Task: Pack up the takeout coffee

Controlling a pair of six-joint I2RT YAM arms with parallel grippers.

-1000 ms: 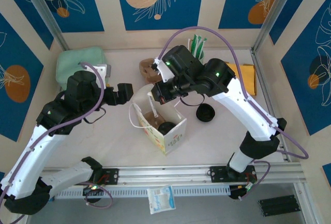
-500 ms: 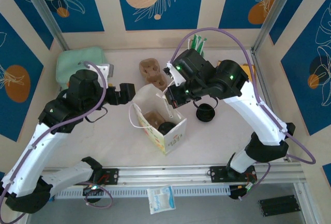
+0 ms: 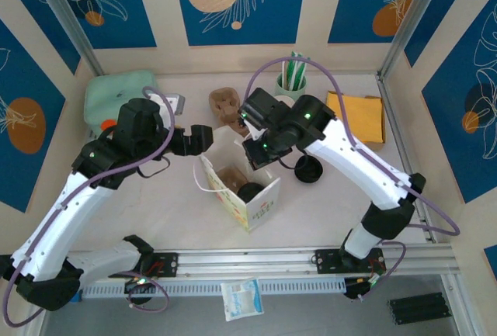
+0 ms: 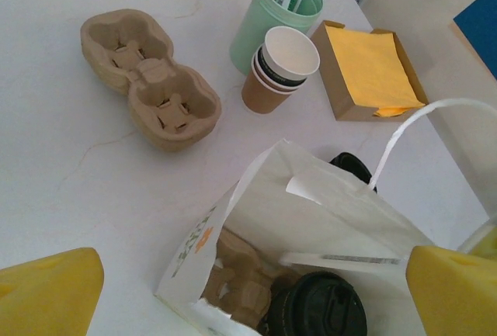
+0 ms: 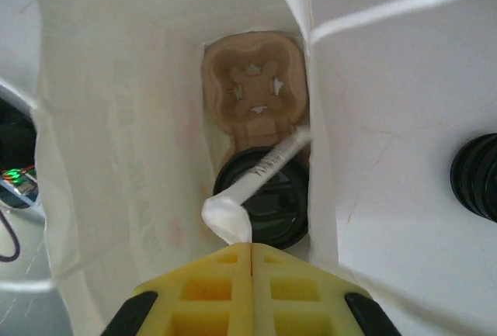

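Right arm point(image 3: 349, 150) has shifted in over the paper bag point(image 3: 260, 208) on the desk point(image 3: 171, 216), left arm point(image 3: 70, 204) nudged toward its rim; bag's far flap looks lower now, mouth open. Left fingers point(image 4: 46, 289) spread wide either side of the bag, right fingers point(image 5: 210, 289) pinched tight on the white paper-wrapped straw point(image 5: 264, 167). Takeout coffee point(image 5: 276, 216) sits lidded inside, in the cardboard carrier point(image 5: 252, 88); packing looks near done
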